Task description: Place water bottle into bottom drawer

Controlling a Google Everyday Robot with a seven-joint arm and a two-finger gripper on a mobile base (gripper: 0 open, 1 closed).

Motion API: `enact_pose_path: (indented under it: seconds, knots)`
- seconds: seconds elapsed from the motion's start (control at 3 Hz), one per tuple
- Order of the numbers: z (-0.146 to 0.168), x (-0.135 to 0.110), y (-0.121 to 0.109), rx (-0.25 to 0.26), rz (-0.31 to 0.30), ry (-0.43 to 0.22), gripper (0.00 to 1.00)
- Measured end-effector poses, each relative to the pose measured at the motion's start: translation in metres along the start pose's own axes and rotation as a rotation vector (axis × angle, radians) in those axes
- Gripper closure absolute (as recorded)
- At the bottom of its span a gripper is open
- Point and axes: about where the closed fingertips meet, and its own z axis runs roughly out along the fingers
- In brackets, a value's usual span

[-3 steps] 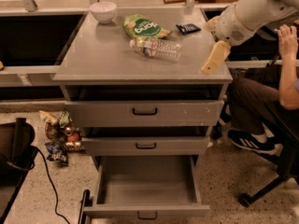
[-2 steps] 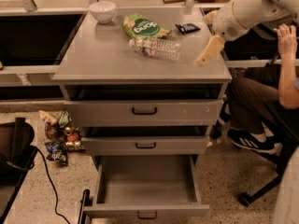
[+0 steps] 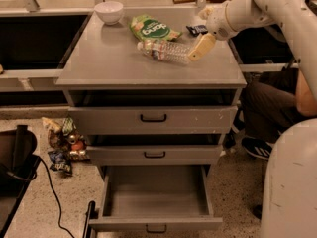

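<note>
Stage: pre-grasp, nothing transferred.
- White bowl [image 3: 109, 11]: back-left corner of bench top [image 3: 99, 63].
- Green snack bag [image 3: 151, 29]: near back edge, centre.
- Bottom drawer [image 3: 156, 197]: below front edge, pulled out, interior bare, ready to receive.
- Water bottle [image 3: 166, 51]: lying on side, right of centre, just in front of bag.
- Gripper [image 3: 202, 47]: at bottle's right end, toward right edge. Contact unclear. Claw is fully open. No hold evident.

Remaining: grasp, lift, lower, release in drawer.
</note>
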Motion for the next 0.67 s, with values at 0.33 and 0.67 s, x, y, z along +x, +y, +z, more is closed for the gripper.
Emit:
enact_pose_path:
  seconds: [0.33, 0.67]
  knots:
    - [0.001, 0.0, 0.0, 0.001, 0.0, -0.001, 0.0]
    - [0.018, 0.001, -0.003, 0.026, 0.03, -0.02, 0.0]
